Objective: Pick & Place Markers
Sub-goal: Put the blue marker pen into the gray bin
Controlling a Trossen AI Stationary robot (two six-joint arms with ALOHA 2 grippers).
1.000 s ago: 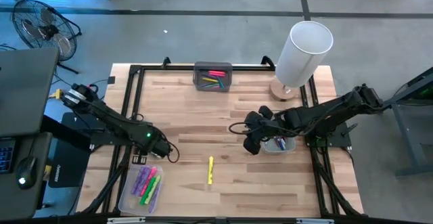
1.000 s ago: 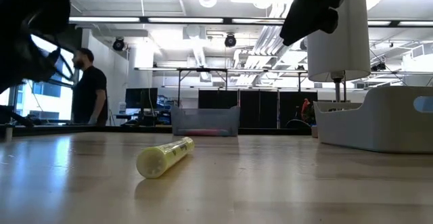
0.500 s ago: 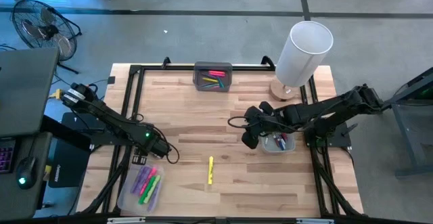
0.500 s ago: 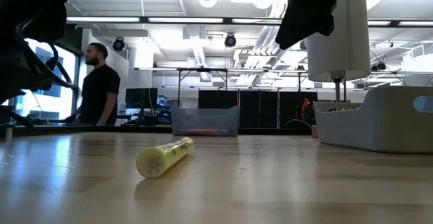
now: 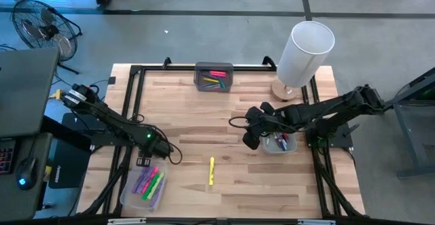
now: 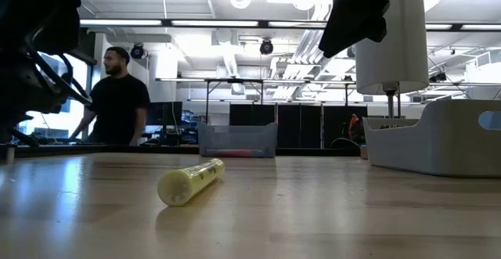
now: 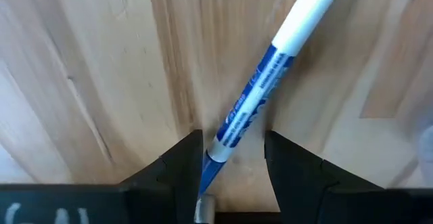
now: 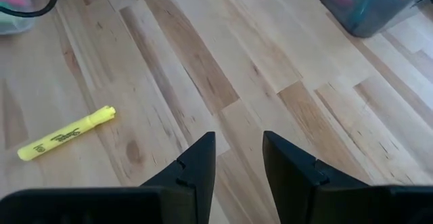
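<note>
While the left gripper (image 7: 232, 158) straddles a blue-and-white marker (image 7: 270, 82), picking is underway; right gripper (image 8: 237, 158), spread, needs the yellow marker (image 8: 65, 133).

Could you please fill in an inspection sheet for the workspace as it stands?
Surface: wooden table, bare in the middle.
Job's things: yellow marker lies loose; blue-and-white marker on the table between the left gripper's open fingers; more markers in the grey tray, clear tray and small tray.
Clutter: white lamp at a far corner.
Grippers: left gripper part open over the marker beside the clear tray; right gripper open, empty, by the small tray.
Cables: black cable at the left gripper.
Surroundings: fan; person behind the table.
</note>
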